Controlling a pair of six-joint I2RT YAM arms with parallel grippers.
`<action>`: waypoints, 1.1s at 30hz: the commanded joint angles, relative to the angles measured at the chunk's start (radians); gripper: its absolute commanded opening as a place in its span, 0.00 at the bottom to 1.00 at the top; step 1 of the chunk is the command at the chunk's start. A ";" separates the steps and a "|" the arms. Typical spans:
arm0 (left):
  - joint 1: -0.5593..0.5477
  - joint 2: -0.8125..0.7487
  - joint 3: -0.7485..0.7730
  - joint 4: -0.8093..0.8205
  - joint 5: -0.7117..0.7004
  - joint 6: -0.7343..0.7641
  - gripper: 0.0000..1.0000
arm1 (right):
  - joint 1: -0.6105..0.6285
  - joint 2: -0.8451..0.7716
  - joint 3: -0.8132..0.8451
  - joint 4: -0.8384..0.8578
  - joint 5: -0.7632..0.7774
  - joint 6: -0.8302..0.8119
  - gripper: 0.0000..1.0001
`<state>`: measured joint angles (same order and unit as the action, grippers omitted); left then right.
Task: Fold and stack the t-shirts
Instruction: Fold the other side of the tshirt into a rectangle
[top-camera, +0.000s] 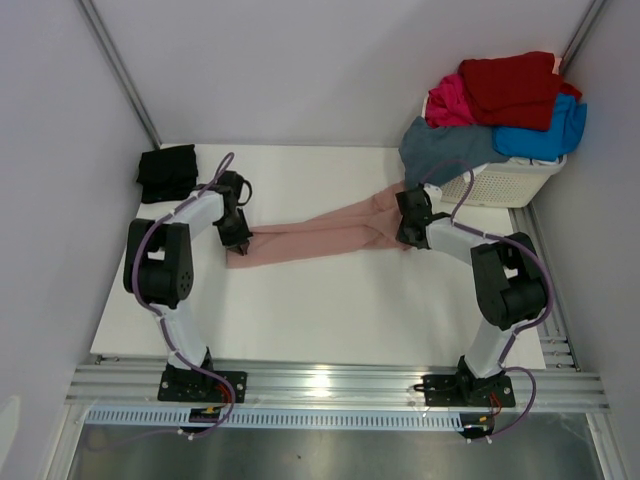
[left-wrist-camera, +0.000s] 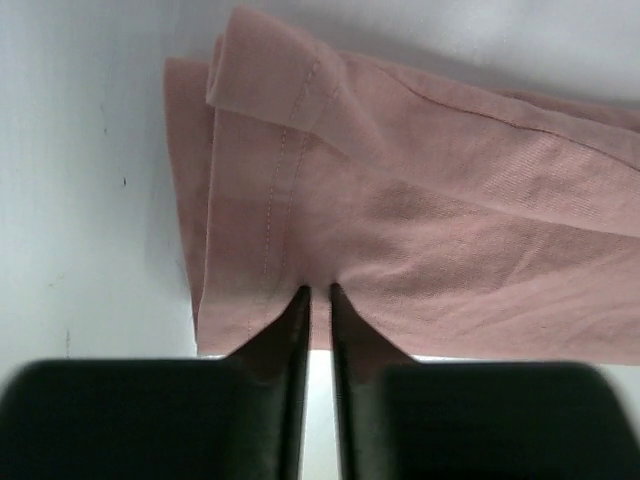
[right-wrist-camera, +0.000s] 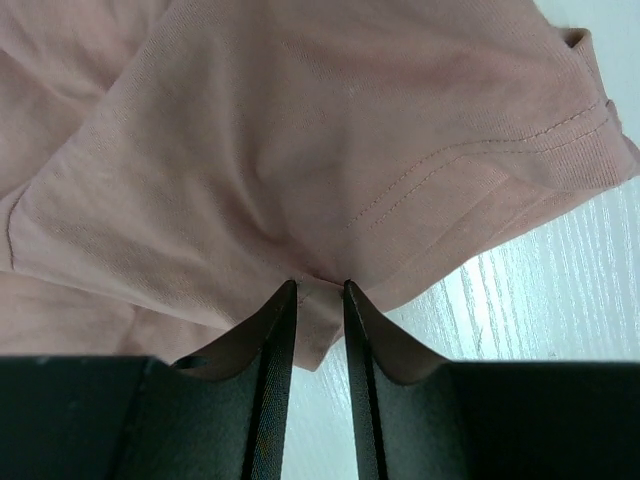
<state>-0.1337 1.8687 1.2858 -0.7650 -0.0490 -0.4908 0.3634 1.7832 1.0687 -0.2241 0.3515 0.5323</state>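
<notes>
There's the left arm (top-camera: 195, 212) elbowed up at centre-left, left claw (top-camera: 238, 236) nipped onto the pink t-shirt (top-camera: 320, 240), fingers a sliver apart. Over at centre-right the right arm (top-camera: 455, 240) mirrors it, right claw (top-camera: 408, 232) clamped on the same t-shirt.

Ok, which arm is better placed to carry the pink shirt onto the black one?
Left, probably: the left pincer grips the pink shirt at its end nearest the black shirt in the far-left corner; the right pincer holds the opposite end.
</notes>
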 joint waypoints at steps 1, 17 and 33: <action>-0.006 0.032 0.067 -0.065 0.009 0.034 0.10 | -0.010 -0.001 0.037 0.002 -0.002 0.020 0.29; -0.004 0.047 0.095 -0.131 -0.035 0.083 0.00 | -0.075 0.036 0.056 -0.032 -0.042 0.044 0.29; 0.023 0.092 0.089 -0.169 -0.077 0.115 0.01 | -0.185 0.214 0.178 -0.165 -0.123 0.086 0.26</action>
<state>-0.1257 1.9491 1.3727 -0.9051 -0.0868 -0.4091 0.2123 1.9175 1.2247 -0.2932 0.2207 0.5999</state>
